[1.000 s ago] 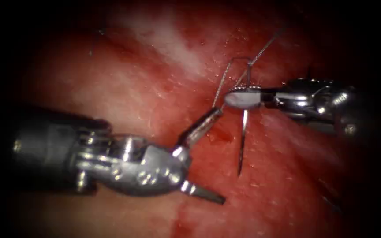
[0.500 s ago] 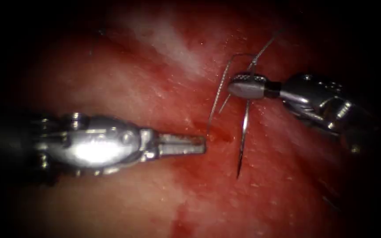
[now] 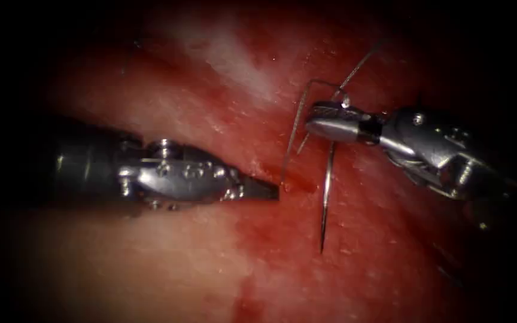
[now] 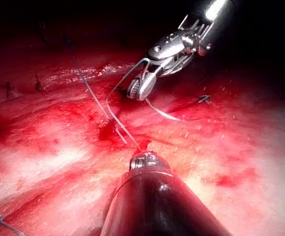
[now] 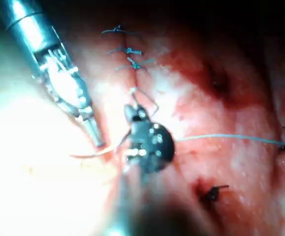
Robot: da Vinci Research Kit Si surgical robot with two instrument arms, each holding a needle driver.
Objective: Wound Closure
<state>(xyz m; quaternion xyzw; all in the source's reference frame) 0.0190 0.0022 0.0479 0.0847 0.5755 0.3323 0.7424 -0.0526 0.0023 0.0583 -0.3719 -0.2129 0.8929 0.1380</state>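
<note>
The right gripper (image 3: 315,122) clamps the needle (image 3: 326,194) near its thread end, point free above the tissue (image 3: 169,90); the closed, empty left gripper (image 3: 270,191) rests beside the thread (image 3: 294,128).

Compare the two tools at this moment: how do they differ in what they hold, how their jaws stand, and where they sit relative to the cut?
The right tool is shut on the needle near its thread end, the point hanging free over the tissue; the left tool is shut and appears to hold nothing. The right tool sits right of the cut, with thread looping by its jaws; the left tool lies left, its tip at the cut. Both are metal needle drivers.
</note>
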